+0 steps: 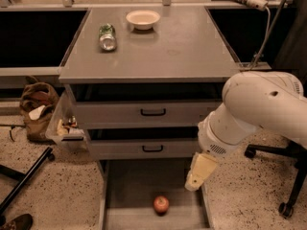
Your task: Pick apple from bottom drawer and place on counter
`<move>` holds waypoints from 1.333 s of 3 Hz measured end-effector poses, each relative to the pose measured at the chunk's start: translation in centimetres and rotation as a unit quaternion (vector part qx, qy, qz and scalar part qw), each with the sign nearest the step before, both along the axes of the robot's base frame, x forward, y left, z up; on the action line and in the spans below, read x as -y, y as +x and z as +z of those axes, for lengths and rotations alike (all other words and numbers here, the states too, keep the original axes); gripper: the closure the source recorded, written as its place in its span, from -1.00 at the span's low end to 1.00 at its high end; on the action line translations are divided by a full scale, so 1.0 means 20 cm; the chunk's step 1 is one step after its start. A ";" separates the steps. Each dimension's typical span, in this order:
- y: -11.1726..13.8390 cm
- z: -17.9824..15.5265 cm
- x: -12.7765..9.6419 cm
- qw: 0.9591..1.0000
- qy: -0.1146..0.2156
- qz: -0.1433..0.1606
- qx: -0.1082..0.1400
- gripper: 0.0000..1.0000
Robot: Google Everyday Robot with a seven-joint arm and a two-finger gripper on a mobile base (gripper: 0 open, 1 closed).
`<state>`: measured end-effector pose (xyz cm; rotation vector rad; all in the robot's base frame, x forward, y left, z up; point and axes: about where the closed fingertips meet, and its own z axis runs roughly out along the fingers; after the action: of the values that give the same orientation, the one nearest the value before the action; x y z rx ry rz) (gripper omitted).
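The small red apple (161, 204) lies on the grey floor of the open bottom drawer (134, 183), near its front middle. My gripper (200, 171) is the cream-coloured tip below the big white arm (254, 111). It hangs over the drawer's right wall, up and to the right of the apple and apart from it. It holds nothing that I can see. The grey counter (163, 49) tops the cabinet above the two shallower drawers with black handles.
A white bowl (143, 18) and a green-labelled can (107, 36) on its side sit at the back of the counter. A clear bin (67, 128) stands at the cabinet's left side, beside a brown bag (34, 107). A chair base (288, 195) stands at right.
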<state>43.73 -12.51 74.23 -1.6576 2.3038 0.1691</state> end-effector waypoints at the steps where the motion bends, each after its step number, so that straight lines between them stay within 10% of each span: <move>1: 0.04 -0.25 -0.11 1.000 0.019 -0.004 -0.018 -1.00; 4: 0.22 -1.27 -0.39 0.991 0.111 -0.067 -0.038 -1.00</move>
<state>48.20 -4.66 48.79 -1.4059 2.3443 0.4469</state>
